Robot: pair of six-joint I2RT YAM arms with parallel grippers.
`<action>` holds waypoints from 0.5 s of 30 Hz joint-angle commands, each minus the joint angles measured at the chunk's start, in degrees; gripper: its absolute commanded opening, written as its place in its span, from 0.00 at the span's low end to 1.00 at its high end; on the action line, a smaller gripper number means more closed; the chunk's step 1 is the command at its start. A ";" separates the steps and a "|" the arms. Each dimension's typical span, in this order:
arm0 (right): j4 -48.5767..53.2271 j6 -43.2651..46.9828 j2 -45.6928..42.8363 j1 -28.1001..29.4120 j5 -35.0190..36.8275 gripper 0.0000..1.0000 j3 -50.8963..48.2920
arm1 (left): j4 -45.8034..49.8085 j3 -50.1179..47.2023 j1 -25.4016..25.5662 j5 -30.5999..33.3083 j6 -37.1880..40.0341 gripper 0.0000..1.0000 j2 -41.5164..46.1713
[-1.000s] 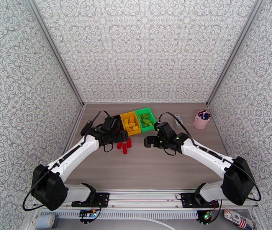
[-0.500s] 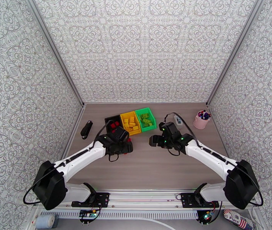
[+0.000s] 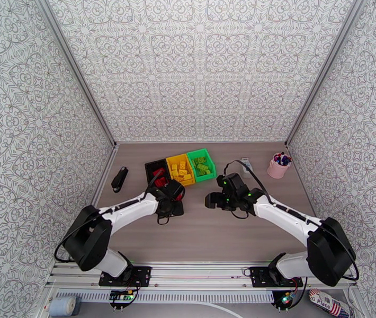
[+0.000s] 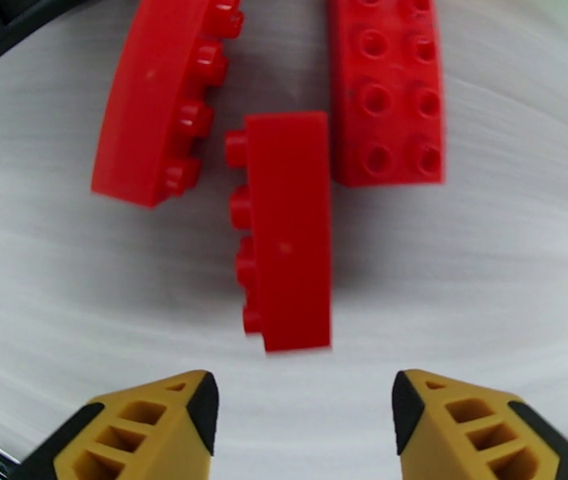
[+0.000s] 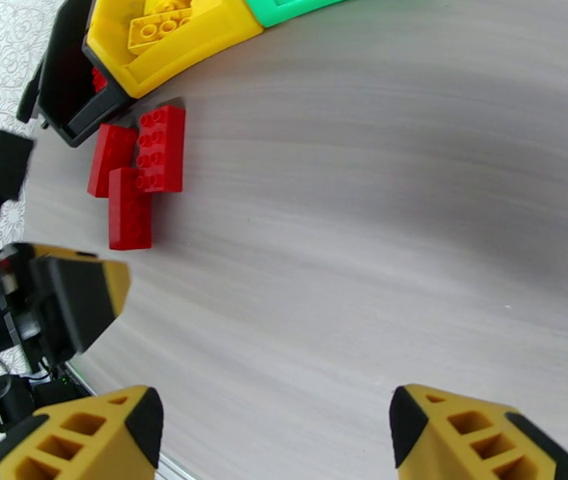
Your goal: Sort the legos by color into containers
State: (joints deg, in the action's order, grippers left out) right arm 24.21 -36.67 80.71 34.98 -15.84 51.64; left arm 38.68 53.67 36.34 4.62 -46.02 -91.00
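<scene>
Three red legos (image 4: pixel 284 234) lie close together on the table, just in front of the black bin's corner (image 4: pixel 4 22). My left gripper (image 4: pixel 304 402) hovers right over them, open, with nothing between its yellow fingertips. From above, the left gripper (image 3: pixel 175 199) covers most of the red legos. The containers stand in a row: black (image 3: pixel 155 172) with red legos, yellow (image 3: pixel 180 169) with yellow ones, green (image 3: pixel 201 164) with green ones. My right gripper (image 3: pixel 209 200) hangs open and empty to the right of the red legos (image 5: pixel 136 170), looking toward the yellow bin (image 5: pixel 172 34).
A pink cup (image 3: pixel 278 166) with small items stands at the back right. A black object (image 3: pixel 119 178) lies at the left, and a small grey device (image 3: pixel 247 164) sits right of the green bin. The left gripper's finger (image 5: pixel 76 302) shows close to the right gripper.
My left gripper moved from above the black bin toward me, down over the red legos, its jaws narrowing. The right gripper shifted slightly and narrowed a little.
</scene>
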 commanded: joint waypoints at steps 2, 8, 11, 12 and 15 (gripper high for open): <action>-1.61 -0.60 -0.46 -0.27 -1.58 0.78 -1.34 | -2.44 1.06 -1.66 0.28 2.13 0.59 -2.64; -2.32 -0.95 0.06 -0.27 -2.18 0.78 -1.40 | -2.64 3.29 -2.91 1.13 3.47 0.54 -5.17; -2.51 -0.95 0.25 -0.27 -2.45 0.78 -1.36 | -2.57 4.55 -3.11 1.00 4.00 0.52 -6.48; -2.57 -0.95 0.24 -0.27 -2.45 0.78 -1.36 | -2.50 4.88 -3.11 1.07 4.10 0.51 -6.83; -2.52 -0.95 0.24 -0.27 -2.53 0.78 -1.45 | -2.48 5.53 -3.17 1.10 4.44 0.48 -7.70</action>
State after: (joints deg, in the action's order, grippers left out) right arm 22.72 -36.88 80.71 34.98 -17.26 50.94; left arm 36.77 57.58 33.63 4.82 -43.03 -97.30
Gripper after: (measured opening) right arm 0.777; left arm 0.484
